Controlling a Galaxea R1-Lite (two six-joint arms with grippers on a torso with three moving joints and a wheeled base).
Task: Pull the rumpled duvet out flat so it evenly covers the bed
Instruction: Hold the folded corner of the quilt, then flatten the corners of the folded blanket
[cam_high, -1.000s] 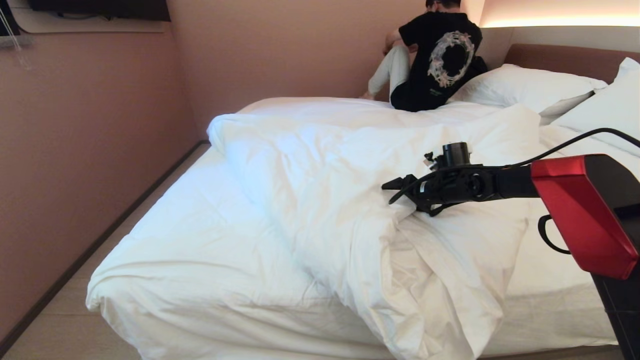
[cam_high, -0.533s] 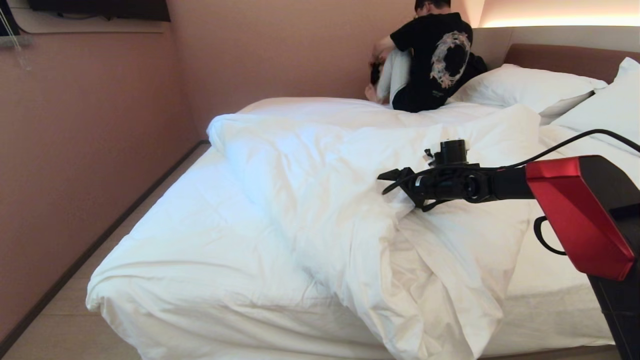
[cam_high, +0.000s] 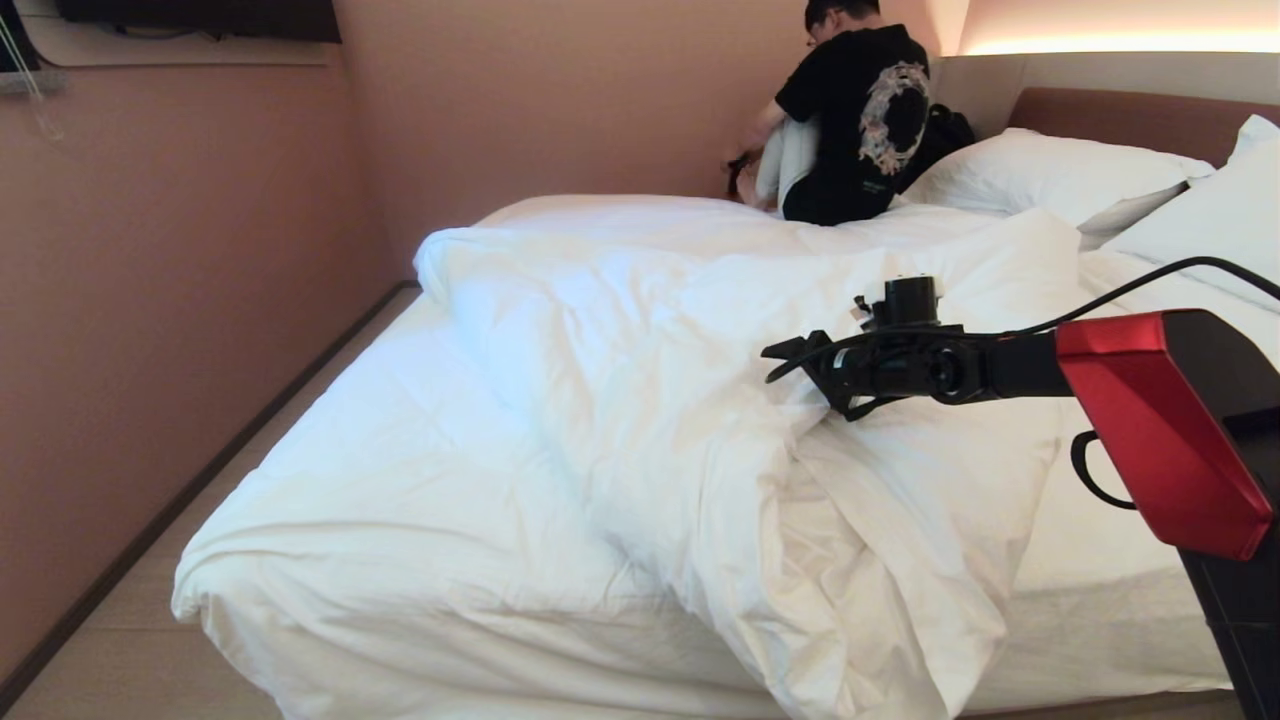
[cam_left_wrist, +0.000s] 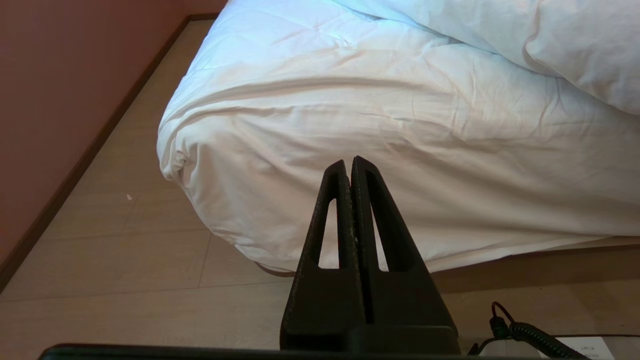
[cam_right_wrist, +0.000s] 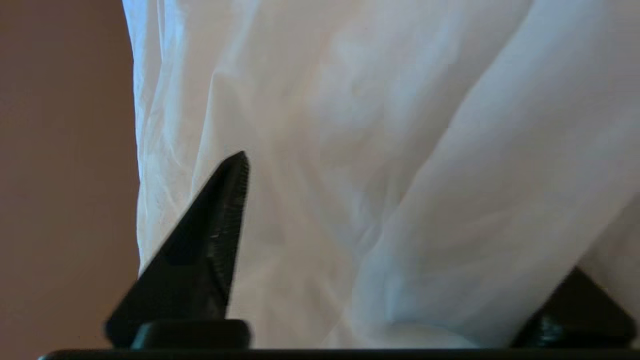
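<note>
My right claw (cam_high: 790, 365) hung wide apart over the duvet (cam_high: 700, 400) ridge; left claw (cam_left_wrist: 350, 167) pinched together, w/ nothing held, near bed (cam_left_wrist: 350, 120) corner.

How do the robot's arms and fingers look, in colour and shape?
The right arm has a glossy red shell on a black body, a slim black forearm, a black cable looped above it and a small black cylinder near the wrist. The right gripper is black. The left gripper has black, tapered fingers with long slots.
</note>
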